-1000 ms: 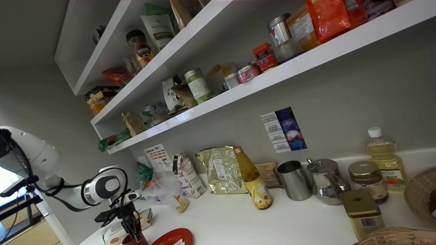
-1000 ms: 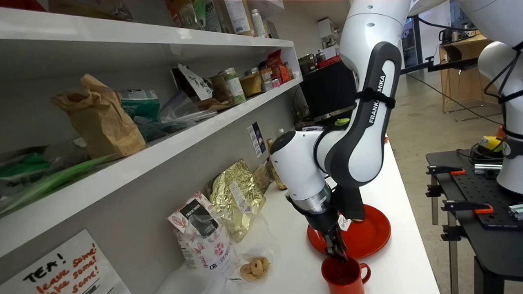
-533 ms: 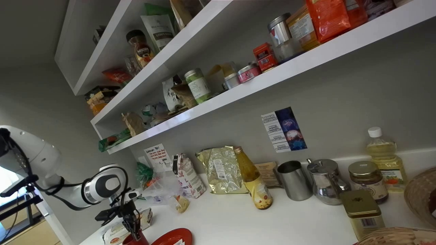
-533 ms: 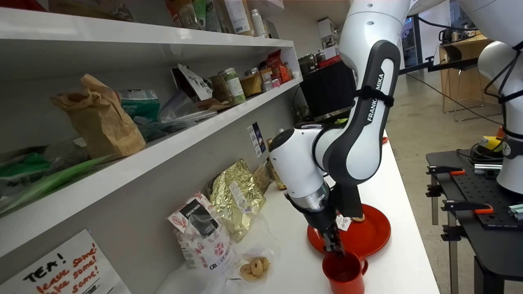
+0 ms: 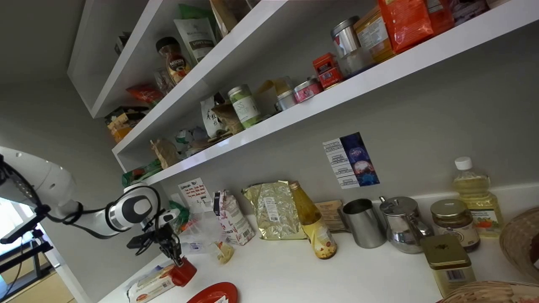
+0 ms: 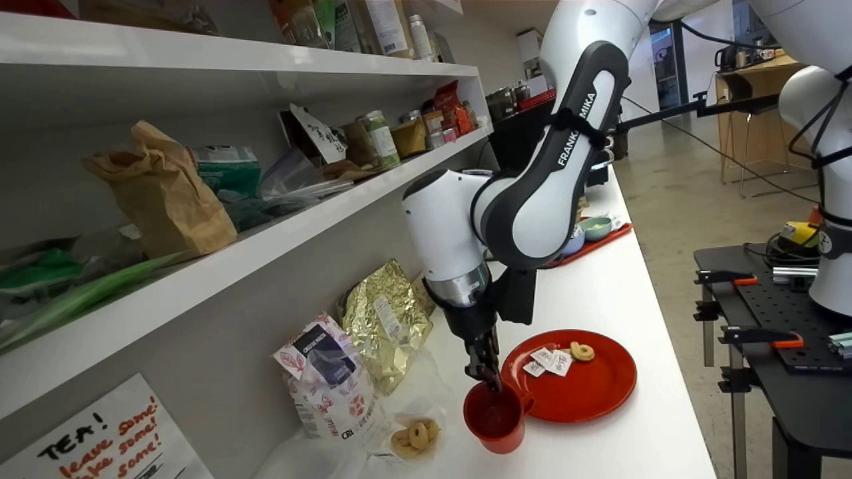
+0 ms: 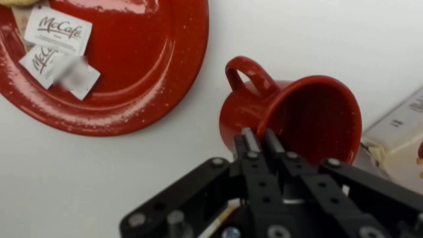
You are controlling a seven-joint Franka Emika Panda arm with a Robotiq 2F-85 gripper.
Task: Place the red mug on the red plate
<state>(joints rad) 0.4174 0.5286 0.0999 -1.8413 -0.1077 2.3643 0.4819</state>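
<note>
The red mug [image 6: 496, 419] is held by its rim in my gripper [image 6: 494, 384]. In the wrist view one fingertip is inside the red mug [image 7: 317, 122] and one outside its wall, with the gripper [image 7: 259, 135] shut on it. The mug is tilted and appears raised off the counter; its handle points toward the plate. In an exterior view the mug [image 5: 184, 271] hangs below the gripper [image 5: 179, 261]. The red plate [image 6: 589, 396] lies flat beside the mug, which is not over it. The plate also shows in the wrist view [image 7: 138, 49] and is cut off in an exterior view [image 5: 212, 293].
White paper packets [image 6: 552, 361] and a ring biscuit [image 6: 582, 351] lie on the plate. A white package [image 5: 149, 286] lies near the mug. A bag of biscuits [image 6: 416, 436], a flour bag [image 6: 333, 379] and a gold bag [image 6: 386, 326] stand along the wall under the shelf.
My gripper has risen and moved toward the wall with the red mug in it. The mug has tilted. The plate stays put and is no longer covered by the arm in an exterior view.
</note>
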